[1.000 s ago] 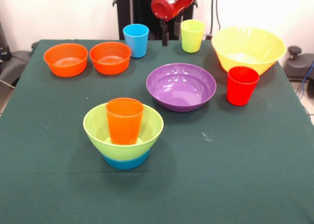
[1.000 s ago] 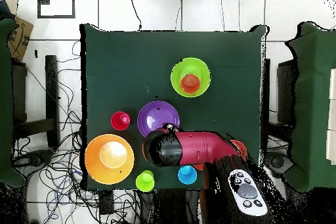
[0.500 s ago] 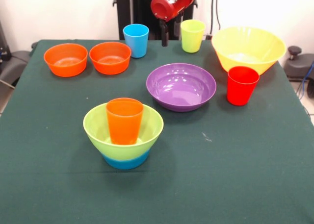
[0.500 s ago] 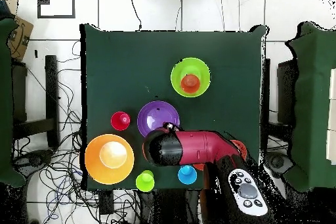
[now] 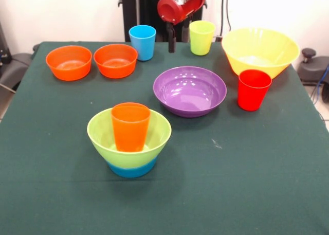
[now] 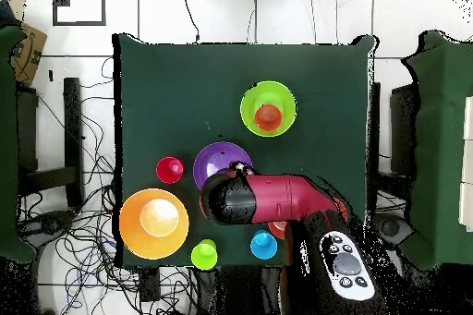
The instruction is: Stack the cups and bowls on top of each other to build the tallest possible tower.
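Glossy red rounded arm (image 6: 282, 202) shell, black joint section, narrow black pincer (image 5: 171, 39).

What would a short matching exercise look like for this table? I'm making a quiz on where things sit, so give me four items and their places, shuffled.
Items:
1. orange cup
2. red cup
3. lime green bowl
4. light blue cup

Places:
A. sits on the small blue bowl
B. stands inside the lime green bowl
C. stands on the cloth by the yellow bowl
D. stands at the far edge beside two orange bowls

Pairs: 1-B, 2-C, 3-A, 4-D
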`<state>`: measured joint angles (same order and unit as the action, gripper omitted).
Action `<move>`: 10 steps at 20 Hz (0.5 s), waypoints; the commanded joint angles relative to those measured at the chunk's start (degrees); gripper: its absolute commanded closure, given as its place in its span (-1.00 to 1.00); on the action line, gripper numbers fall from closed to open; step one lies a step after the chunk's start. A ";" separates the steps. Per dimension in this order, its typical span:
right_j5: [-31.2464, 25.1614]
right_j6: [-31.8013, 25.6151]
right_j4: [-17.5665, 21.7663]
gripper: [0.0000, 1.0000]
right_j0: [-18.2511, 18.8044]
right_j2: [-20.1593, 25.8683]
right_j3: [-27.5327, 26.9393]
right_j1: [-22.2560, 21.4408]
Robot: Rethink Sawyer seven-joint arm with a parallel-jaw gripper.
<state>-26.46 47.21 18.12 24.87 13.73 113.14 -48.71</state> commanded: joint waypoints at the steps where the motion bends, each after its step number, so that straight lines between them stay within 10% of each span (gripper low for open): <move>1: -0.62 4.84 4.78 -1.00 0.69 -0.10 -4.85 5.55; 10: 1.97 -0.44 9.75 -1.00 7.25 2.40 -4.25 8.27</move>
<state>-26.46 47.21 21.63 29.51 13.76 111.39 -45.68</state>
